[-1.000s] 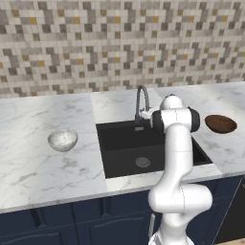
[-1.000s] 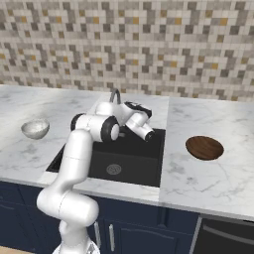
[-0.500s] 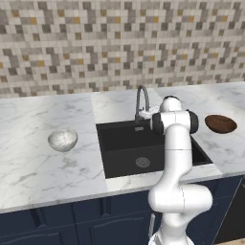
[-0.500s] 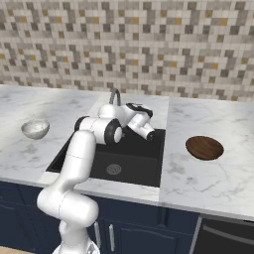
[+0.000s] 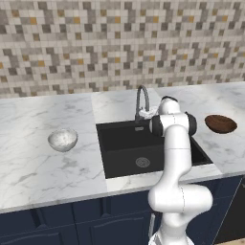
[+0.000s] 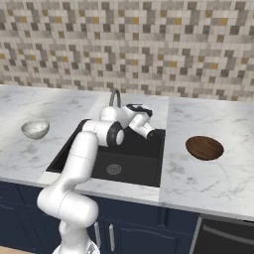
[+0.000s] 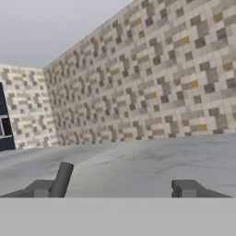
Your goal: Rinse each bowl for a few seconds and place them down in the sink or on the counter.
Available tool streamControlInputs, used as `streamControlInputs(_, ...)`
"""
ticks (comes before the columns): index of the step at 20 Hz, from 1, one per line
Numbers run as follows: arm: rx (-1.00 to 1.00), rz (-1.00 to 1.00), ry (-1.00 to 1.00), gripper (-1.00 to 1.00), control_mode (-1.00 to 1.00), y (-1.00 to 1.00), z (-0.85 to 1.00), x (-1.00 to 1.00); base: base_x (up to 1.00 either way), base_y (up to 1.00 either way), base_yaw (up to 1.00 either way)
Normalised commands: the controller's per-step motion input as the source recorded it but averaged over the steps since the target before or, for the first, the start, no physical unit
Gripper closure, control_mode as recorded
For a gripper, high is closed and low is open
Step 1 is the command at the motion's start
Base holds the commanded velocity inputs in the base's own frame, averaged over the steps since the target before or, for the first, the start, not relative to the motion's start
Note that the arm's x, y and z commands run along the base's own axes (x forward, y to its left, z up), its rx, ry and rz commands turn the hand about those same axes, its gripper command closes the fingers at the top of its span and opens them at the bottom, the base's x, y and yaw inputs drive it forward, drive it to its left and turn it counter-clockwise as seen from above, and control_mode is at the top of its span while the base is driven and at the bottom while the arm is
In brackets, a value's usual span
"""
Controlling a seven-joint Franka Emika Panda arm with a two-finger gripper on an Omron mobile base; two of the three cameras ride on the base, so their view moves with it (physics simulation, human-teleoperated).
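Two bowls (image 5: pixel 62 139) (image 5: pixel 220 123) — flanking sink (image 5: pixel 119 143).

**Even, soft rendered light**

Bright, diffuse light fills all three views, without glare. The sink (image 5: pixel 143 148) interior reads dark. Shadows under the bowls are faint. Edges look slightly soft and low in detail, undistorted.

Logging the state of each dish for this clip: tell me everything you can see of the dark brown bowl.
The brown bowl is round, shallow and wooden-looking, with a dark rim and a reddish-brown inside. It sits upright on the white marble counter, right of the black sink, apart from its edge. It looks empty. Nothing touches it but the counter; the gripper is by the faucet, well clear of it.
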Motion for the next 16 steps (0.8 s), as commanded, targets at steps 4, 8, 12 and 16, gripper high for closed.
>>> streamControlInputs(4, 0.01, -0.02, 0.03, 1.0, -1.0, -0.31, -0.18, -0.01, 0.0, 0.0, 0.0)
streamControlInputs(8, 0.02, -0.03, 0.04, 1.0, -1.0, -0.41, -0.15, -0.02, 0.0, 0.0, 0.0)
streamControlInputs(12, 0.02, -0.04, 0.04, 1.0, -1.0, -0.44, -0.16, -0.01, 0.0, 0.0, 0.0)
streamControlInputs(16, 0.02, -0.05, 0.05, 1.0, -1.0, -0.45, -0.18, 0.0, 0.0, 0.0, 0.0)
